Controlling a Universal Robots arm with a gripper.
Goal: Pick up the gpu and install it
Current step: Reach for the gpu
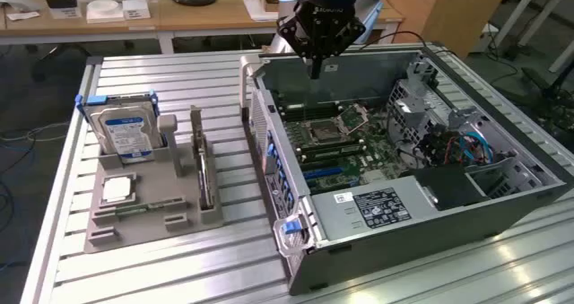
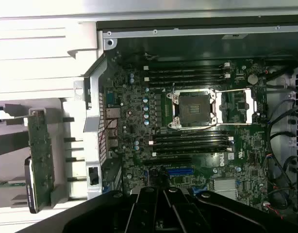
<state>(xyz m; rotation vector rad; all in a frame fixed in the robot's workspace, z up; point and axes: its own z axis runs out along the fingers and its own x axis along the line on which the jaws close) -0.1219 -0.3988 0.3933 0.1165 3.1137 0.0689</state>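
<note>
Claw point(image 1: 315, 73) pinched together, empty, above the open computer case point(image 1: 448, 240).
The gpu point(image 1: 204, 177) stands on edge in the grey holder point(image 1: 144, 233) beside the case, seemingly slotted in; a hard drive point(image 1: 126, 130) stands farther from the case.

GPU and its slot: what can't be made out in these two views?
- gpu: exterior view, stands edge-on in the grey holder, so its face and bracket cannot be read.
- expansion slots: wrist view, partly hidden behind the dark end effector.
- black label in the case: exterior view, print too small to read.
</note>
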